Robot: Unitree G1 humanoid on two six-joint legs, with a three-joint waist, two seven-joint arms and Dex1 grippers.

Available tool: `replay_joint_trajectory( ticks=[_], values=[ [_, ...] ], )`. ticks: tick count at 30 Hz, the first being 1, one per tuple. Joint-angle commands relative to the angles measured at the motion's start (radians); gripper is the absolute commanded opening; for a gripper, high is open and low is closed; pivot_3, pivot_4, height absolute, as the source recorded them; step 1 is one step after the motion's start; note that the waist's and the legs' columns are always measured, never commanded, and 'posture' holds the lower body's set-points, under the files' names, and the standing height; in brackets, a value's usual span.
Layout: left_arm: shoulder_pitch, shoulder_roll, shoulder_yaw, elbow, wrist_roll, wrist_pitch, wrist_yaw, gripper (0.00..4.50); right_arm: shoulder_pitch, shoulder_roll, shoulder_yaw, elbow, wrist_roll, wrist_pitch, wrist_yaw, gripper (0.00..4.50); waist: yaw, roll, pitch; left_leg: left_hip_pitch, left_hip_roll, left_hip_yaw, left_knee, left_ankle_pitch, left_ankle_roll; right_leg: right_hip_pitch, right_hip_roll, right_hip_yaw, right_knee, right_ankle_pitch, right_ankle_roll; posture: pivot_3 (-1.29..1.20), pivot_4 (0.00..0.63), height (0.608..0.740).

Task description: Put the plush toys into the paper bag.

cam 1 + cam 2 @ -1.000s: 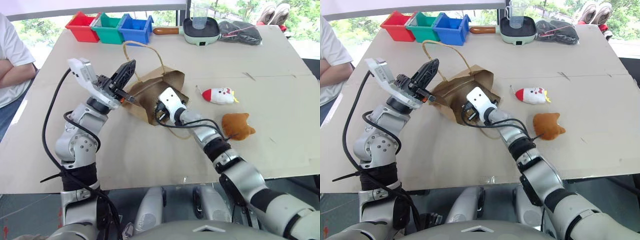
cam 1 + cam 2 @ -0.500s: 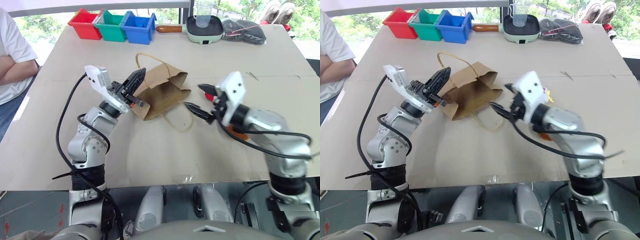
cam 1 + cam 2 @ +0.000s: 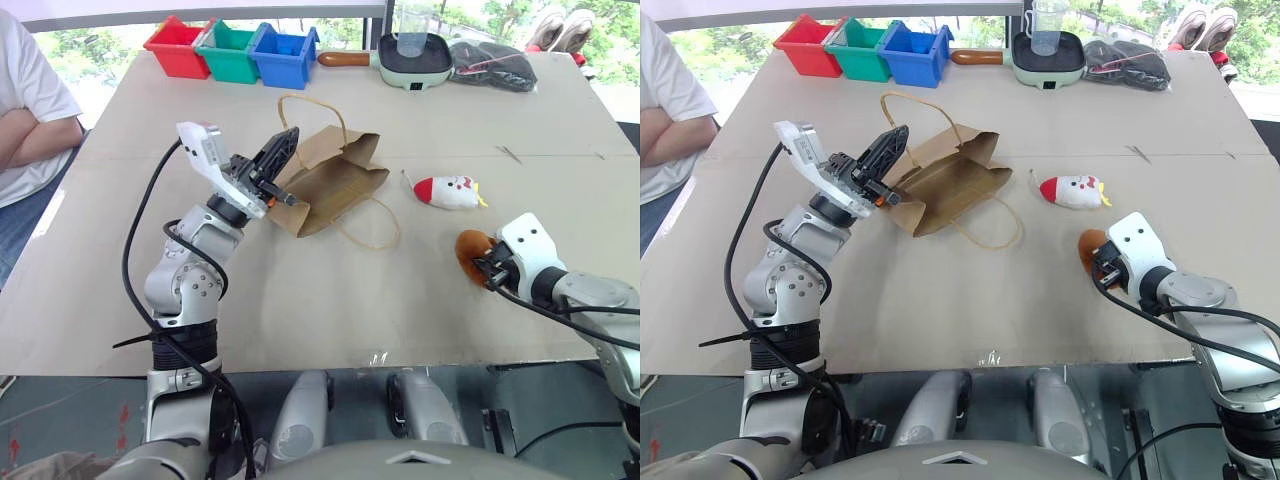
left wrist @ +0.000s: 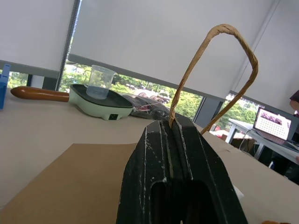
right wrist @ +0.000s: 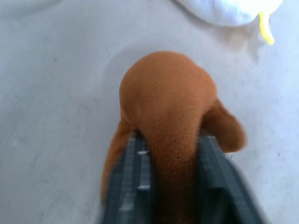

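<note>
The brown paper bag [image 3: 335, 180] lies on its side mid-table, mouth toward my right arm. My left gripper [image 3: 287, 148] is shut on its rim at one handle [image 4: 212, 65], which loops up from between the fingers [image 4: 154, 154]. To the right of the bag lies the white chicken plush toy [image 3: 447, 191]. Nearer the front edge sits the orange-brown plush toy [image 3: 470, 249]. My right gripper [image 5: 170, 140] is shut on it, one finger [image 5: 138, 163] on each side, low on the table.
Red [image 3: 176, 45], green [image 3: 229, 50] and blue bins [image 3: 283, 55] stand at the back left. A green pan [image 3: 417, 58] holding a clear cup and a dark cloth [image 3: 490, 65] sit at the back. A person's arm [image 3: 30, 130] rests at the table's left edge.
My right gripper has left the bag's mouth, swung right toward the front edge, opened on the way, and shut on the orange-brown toy. The left gripper keeps its hold on the bag.
</note>
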Motion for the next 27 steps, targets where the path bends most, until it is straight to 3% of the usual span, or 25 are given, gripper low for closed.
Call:
replay_joint_trajectory(
  ticks=[1,4,6,12,19,22,25,27],
  values=[
    [-0.027,0.001,0.021,-0.016,-0.041,0.017,0.003,0.00,-0.042,0.041,-0.094,-0.087,0.108,-0.099,0.072,0.07,-0.001,0.000,0.000,0.000,0.000,0.000,0.000,0.000,0.000,0.000,0.000,0.000,0.000,0.000,0.000,0.00,0.150,0.740],
    [-0.028,0.004,0.016,-0.020,-0.052,0.033,-0.001,0.00,-0.165,0.118,-0.089,-0.114,0.220,-0.075,0.084,0.07,-0.013,0.001,0.001,0.000,0.001,0.000,0.000,0.000,0.000,0.000,0.001,0.000,0.000,0.000,0.000,0.00,0.150,0.740],
    [-0.025,0.003,0.008,-0.024,-0.050,0.038,-0.004,0.00,-0.278,0.163,-0.003,-0.070,0.214,-0.074,0.065,0.07,-0.020,0.001,0.001,0.001,0.002,0.000,-0.001,0.000,0.000,0.000,0.002,0.000,0.000,0.000,0.000,0.00,0.150,0.740],
    [-0.019,-0.033,-0.023,-0.087,-0.071,0.054,0.009,0.00,-0.568,0.328,0.351,0.355,0.026,-0.227,0.044,0.07,-0.025,0.001,0.001,0.000,0.002,-0.001,-0.001,0.000,0.000,-0.001,0.002,-0.001,0.000,0.000,-0.001,0.00,0.150,0.740],
    [0.043,-0.047,-0.048,-0.185,-0.109,0.088,0.006,0.00,-0.778,0.534,0.420,0.894,-0.062,-0.503,0.116,0.07,-0.027,0.001,0.001,-0.001,0.000,0.001,-0.002,0.000,0.000,-0.001,-0.001,0.000,-0.001,0.001,-0.001,0.00,0.150,0.740],
    [0.067,-0.043,-0.040,-0.192,-0.100,0.076,0.013,0.00,-0.805,0.583,0.405,1.021,-0.069,-0.606,0.168,0.94,-0.028,0.001,0.001,0.000,0.000,-0.001,-0.003,0.000,0.000,-0.002,-0.001,-0.001,-0.001,0.001,-0.001,0.00,0.150,0.740],
    [0.091,-0.027,-0.022,-0.186,-0.091,0.060,0.002,0.00,-0.759,0.579,0.364,0.946,-0.011,-0.594,0.241,2.61,-0.025,0.001,0.001,-0.001,0.001,-0.001,-0.003,0.000,0.000,-0.002,-0.001,-0.001,-0.001,0.001,-0.001,0.00,0.150,0.740],
    [0.105,-0.017,-0.016,-0.178,-0.084,0.047,-0.007,0.00,-0.706,0.530,0.363,0.838,0.013,-0.551,0.296,3.43,-0.021,0.001,0.001,-0.001,0.000,-0.001,-0.003,0.000,0.000,-0.002,-0.001,-0.001,-0.001,0.001,-0.001,0.00,0.150,0.740]
  ],
)
